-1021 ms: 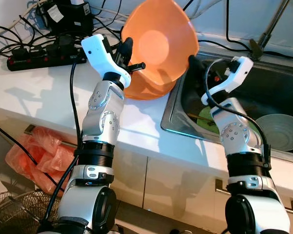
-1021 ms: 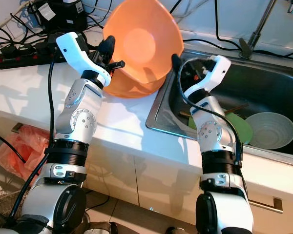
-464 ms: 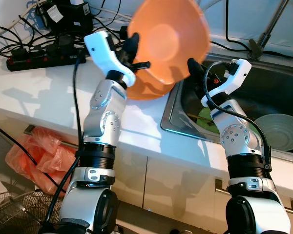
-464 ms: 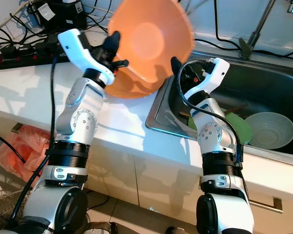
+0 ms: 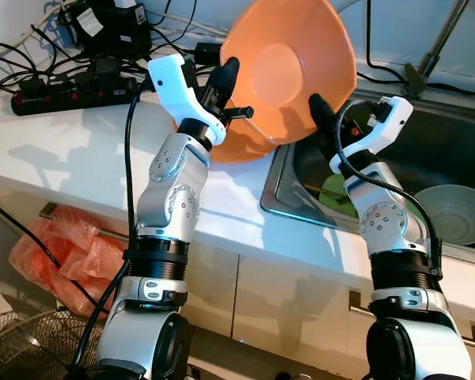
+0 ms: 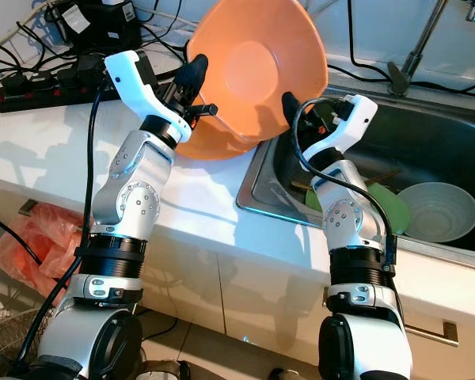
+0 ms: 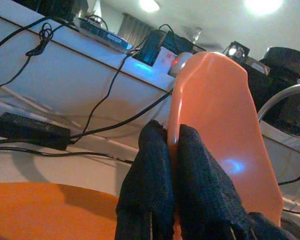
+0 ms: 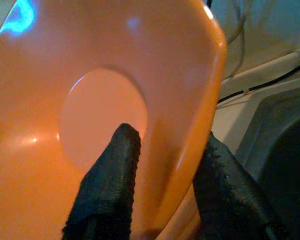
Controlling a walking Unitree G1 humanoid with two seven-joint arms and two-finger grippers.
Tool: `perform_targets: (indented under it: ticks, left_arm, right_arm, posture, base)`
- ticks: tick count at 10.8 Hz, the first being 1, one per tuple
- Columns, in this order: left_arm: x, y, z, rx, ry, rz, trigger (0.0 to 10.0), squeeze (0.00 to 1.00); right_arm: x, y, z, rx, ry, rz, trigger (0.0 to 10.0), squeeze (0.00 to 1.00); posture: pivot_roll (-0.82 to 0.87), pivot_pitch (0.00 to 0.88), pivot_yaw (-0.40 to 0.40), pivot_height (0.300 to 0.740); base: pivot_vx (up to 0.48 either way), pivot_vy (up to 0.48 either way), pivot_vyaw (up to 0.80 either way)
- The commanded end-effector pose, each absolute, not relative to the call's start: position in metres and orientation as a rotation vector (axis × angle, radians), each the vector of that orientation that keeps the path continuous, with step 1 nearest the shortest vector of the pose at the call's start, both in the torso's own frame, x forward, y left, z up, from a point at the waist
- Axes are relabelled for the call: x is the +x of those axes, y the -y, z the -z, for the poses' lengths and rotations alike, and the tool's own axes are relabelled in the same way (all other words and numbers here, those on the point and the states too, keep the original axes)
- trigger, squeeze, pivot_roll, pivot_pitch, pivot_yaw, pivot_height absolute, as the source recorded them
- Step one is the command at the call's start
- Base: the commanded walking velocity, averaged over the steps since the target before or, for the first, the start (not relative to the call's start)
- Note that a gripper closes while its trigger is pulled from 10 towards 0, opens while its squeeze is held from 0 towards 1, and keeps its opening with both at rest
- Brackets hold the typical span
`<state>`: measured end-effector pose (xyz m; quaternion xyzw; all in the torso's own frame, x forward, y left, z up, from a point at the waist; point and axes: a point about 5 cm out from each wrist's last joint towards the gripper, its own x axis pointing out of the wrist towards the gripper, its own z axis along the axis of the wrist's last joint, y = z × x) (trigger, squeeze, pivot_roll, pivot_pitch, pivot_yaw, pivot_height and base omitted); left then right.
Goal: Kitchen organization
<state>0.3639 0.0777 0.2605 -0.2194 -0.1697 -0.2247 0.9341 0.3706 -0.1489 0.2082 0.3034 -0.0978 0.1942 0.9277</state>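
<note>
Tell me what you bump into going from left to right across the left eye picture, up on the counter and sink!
Black power strip → left gripper → orange basin → right gripper → green plate in the sink → grey bowl.

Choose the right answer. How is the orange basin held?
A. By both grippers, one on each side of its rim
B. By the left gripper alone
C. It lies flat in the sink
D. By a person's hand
B: the left gripper pinches the basin at one side of its rim and, with the right gripper's fingers still open around the other, holds it tilted above the counter beside the sink.
</note>
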Motion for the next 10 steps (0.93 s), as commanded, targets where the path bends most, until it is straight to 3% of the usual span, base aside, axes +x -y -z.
perform_targets:
  ticks: [1,7,8,9,10]
  left_arm:
    - [0.36,-0.07,-0.263,-0.408,0.352,0.51,10.0,0.0]
    - [0.36,-0.066,-0.254,-0.328,0.321,0.515,10.0,0.0]
    - [0.36,-0.066,-0.253,-0.318,0.317,0.51,10.0,0.62]
    - [0.36,-0.065,-0.251,-0.303,0.312,0.521,10.0,1.0]
    - [0.36,-0.065,-0.251,-0.302,0.312,0.519,10.0,1.0]
  right_arm:
    - [0.371,0.151,-0.213,0.637,0.221,-0.392,0.0,0.0]
    - [0.372,0.153,-0.215,0.7,0.237,-0.38,0.0,0.0]
    - [0.372,0.153,-0.215,0.706,0.238,-0.38,0.0,0.0]
    - [0.372,0.154,-0.216,0.727,0.241,-0.375,0.0,0.0]
    - [0.372,0.155,-0.216,0.736,0.243,-0.373,0.0,0.0]
  posture:
    - [0.08,0.07,-0.005,0.74]
    - [0.08,0.061,0.0,0.74]
    - [0.08,0.059,0.0,0.74]
    - [0.08,0.059,0.0,0.74]
    - [0.08,0.059,0.0,0.74]
  base:
    - [0.0,0.0,0.0]
    - [0.0,0.0,0.0]
    - [0.0,0.0,0.0]
    - [0.0,0.0,0.0]
    - [0.0,0.0,0.0]
